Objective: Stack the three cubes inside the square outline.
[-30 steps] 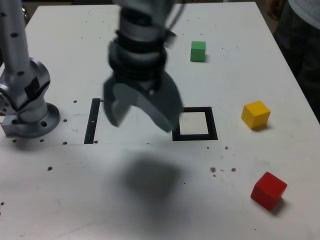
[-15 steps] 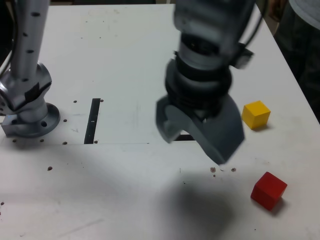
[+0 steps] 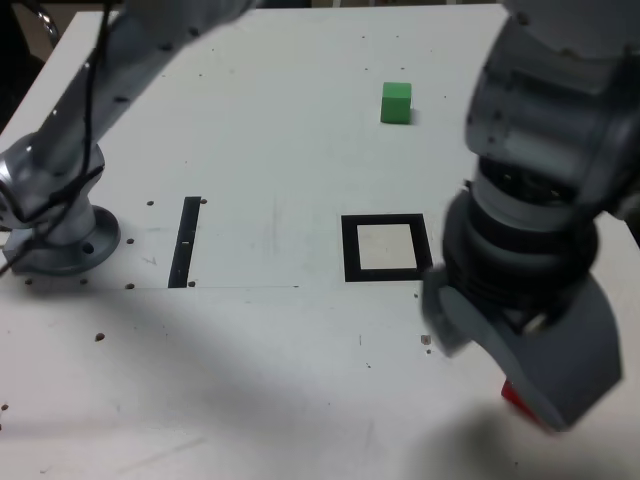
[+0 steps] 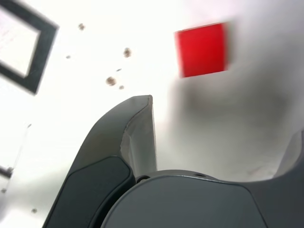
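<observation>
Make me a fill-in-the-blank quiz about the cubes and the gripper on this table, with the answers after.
The cube on the table in front of the gripper in the wrist view is coloured ____.
The cube farthest from the exterior view's camera is coloured ____.
The gripper's jaws stand ____, not shut.
The white centre of the square outline holds ____ cubes.
Missing words: red; green; open; no.

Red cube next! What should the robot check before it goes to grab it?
1. End effector open: ok, its fingers are spread apart.
2. Red cube in sight: ok, the wrist view shows it.
3. Fingers around the red cube: not ok, it isn't between them.
4. Square outline free for stacking: ok, no cube inside.
5. Green cube away from the outline: ok.
6. Yellow cube's place: cannot tell, neither view shows it.
</observation>
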You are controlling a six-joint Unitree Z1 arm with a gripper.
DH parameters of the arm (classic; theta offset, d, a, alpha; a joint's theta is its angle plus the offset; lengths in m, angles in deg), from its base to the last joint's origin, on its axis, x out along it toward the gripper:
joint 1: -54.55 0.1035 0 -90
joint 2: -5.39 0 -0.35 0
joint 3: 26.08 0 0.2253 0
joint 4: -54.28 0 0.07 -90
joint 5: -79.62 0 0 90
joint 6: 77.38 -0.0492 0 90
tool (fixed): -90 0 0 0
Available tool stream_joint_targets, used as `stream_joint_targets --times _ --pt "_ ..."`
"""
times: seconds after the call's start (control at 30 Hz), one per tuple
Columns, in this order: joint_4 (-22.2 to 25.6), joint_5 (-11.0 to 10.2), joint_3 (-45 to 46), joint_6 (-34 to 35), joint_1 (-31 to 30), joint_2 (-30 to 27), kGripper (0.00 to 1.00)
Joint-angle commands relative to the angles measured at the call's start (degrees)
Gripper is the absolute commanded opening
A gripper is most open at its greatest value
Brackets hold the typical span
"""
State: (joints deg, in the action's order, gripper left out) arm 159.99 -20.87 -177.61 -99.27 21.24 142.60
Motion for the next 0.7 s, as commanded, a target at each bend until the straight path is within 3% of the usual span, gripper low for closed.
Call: stream_joint_targets --times 0.0,0.3,0.67 --pt "0.6 -0.1 -1.3 -0.7 -0.2 2.0 0.99" --pt "0.9 -2.5 -3.2 -1.7 0.3 7.2 0.96" --pt "0.6 -3.2 -3.9 -1.4 0.7 9.6 0.91"
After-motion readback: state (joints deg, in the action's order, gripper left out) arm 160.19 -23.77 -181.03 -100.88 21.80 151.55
